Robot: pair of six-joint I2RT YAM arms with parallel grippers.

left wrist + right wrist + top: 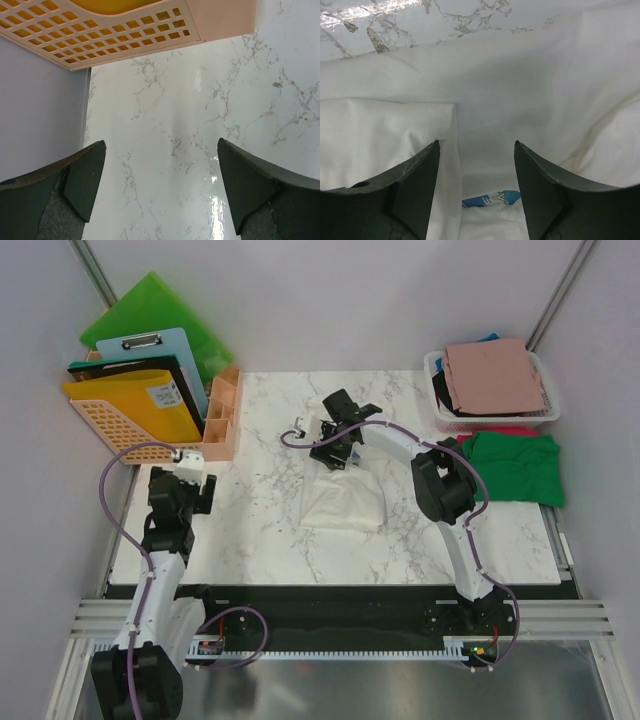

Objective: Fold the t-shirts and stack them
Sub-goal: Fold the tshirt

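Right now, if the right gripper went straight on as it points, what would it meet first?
The cream-white t-shirt: the right gripper points its open jaws straight at the cloth; how near is unclear.

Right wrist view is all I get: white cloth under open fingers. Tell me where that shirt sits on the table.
Observer: The cream-white t-shirt lies in the middle of the table; the right gripper is over it.
Operator: Give me the left arm's position.
Observer: The left gripper is open above bare tabletop, by the peach file rack.
Operator: Report the other shirts.
Observer: A green t-shirt lies at the table's right edge; a dusty-pink t-shirt tops the white basket.
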